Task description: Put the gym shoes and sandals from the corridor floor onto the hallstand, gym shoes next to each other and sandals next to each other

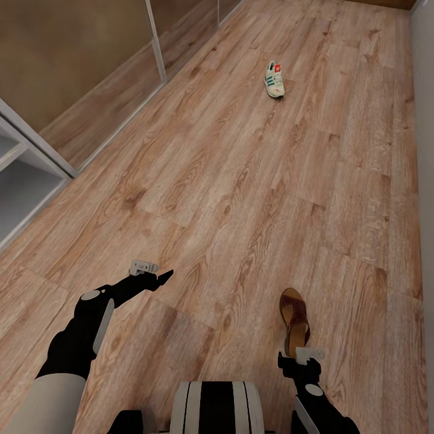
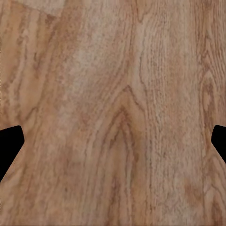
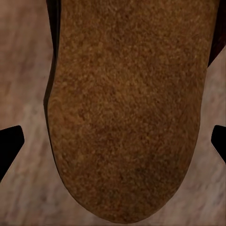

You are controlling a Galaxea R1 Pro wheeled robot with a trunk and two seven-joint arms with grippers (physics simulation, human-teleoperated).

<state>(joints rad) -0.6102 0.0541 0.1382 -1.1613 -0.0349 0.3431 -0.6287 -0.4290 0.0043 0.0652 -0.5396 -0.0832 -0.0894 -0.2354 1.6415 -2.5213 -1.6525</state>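
Right gripper (image 3: 113, 141) poised over sandal (image 1: 294, 319), jaws wide, empty. Left gripper (image 2: 113, 141) over bare corridor floor (image 1: 229, 193), spread, empty. Gym shoe (image 1: 275, 79) far off; hallstand (image 1: 21, 181) at floor's left edge.

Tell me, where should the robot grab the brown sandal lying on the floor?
Probably across the sandal's heel end, coming straight down from above. It lies flat on the corridor floor, and the right wrist view shows its footbed between the right gripper's wide-spread fingertips, so the fingers could close on its side edges.
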